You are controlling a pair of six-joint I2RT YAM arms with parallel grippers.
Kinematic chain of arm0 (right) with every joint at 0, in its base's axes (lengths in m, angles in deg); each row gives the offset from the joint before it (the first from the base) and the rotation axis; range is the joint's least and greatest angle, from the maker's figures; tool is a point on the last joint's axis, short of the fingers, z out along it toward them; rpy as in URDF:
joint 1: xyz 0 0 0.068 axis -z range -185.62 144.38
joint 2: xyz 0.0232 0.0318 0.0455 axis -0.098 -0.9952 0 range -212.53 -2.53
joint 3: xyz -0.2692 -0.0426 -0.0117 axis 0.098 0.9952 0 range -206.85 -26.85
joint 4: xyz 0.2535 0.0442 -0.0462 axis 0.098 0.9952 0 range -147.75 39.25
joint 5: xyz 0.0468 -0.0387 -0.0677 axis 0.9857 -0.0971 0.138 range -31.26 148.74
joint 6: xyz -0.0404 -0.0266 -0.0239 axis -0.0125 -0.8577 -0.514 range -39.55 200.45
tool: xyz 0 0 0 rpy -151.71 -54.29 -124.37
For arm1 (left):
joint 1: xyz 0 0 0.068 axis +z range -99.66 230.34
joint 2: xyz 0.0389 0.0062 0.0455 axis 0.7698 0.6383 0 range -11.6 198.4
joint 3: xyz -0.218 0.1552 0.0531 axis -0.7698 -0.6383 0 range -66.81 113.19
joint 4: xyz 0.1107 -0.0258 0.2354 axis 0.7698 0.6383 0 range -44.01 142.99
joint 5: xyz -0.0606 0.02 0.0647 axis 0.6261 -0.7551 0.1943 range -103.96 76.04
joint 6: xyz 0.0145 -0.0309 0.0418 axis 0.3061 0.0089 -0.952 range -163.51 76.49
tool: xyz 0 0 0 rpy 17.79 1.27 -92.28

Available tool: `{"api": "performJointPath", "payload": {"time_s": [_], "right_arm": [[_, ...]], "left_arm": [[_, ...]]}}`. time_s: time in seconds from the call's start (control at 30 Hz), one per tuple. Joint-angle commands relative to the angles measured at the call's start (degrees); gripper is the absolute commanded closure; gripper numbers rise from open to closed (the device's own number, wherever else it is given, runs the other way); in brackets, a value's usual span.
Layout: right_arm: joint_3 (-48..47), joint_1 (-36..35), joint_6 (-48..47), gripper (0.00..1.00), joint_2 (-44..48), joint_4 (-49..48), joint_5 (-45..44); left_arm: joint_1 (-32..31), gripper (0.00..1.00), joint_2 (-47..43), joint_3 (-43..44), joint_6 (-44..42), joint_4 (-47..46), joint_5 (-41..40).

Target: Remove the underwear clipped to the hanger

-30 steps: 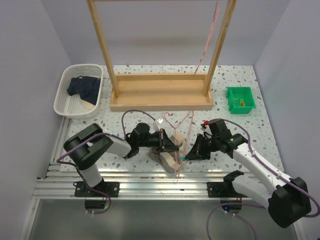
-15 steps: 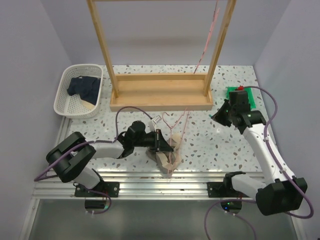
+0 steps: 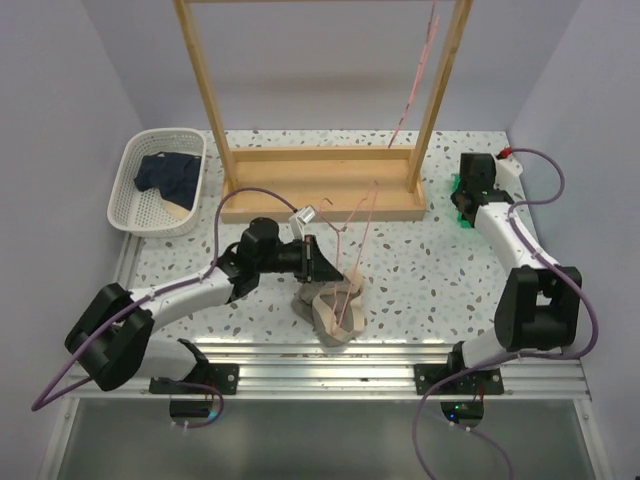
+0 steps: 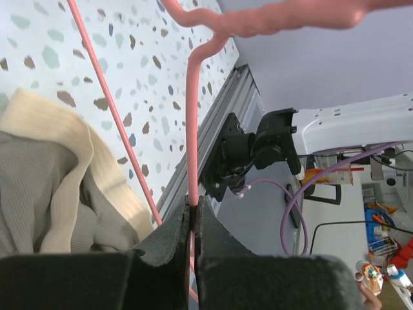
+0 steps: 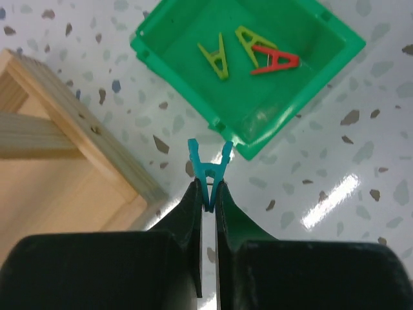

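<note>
A: Left gripper (image 4: 193, 210) clamps the pink hanger (image 4: 191, 129); grey underwear (image 3: 335, 312) lies beneath at 6 o'clock.
B: Right gripper (image 5: 208, 190) pinches 1 teal clip (image 5: 210, 169) short of the 2 o'clock green bin (image 5: 277, 97); dropped now, it may miss.

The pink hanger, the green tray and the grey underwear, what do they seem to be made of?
Pink hanger: looks like plastic or coated wire, smooth with slight sheen; I cannot tell which. Green tray: moulded plastic, glossy, crisp rim. Grey underwear: soft ribbed knit cloth, matte and crumpled, with a cream ribbed waistband.
</note>
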Motion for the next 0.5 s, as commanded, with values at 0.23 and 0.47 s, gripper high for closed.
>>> {"api": "performJointPath", "payload": {"time_s": [0.23, 0.47], "right_arm": [[-8.25, 7.16, 3.39, 1.00, -7.77, -8.46, -3.40], [-10.63, 11.20, 1.63, 0.53, -10.51, -10.48, 2.85]], "left_arm": [[2.65, 1.00, -0.53, 11.04, -6.51, 12.70, -1.19], [3.88, 1.00, 1.32, 15.01, -7.56, 17.35, -3.57]]}}
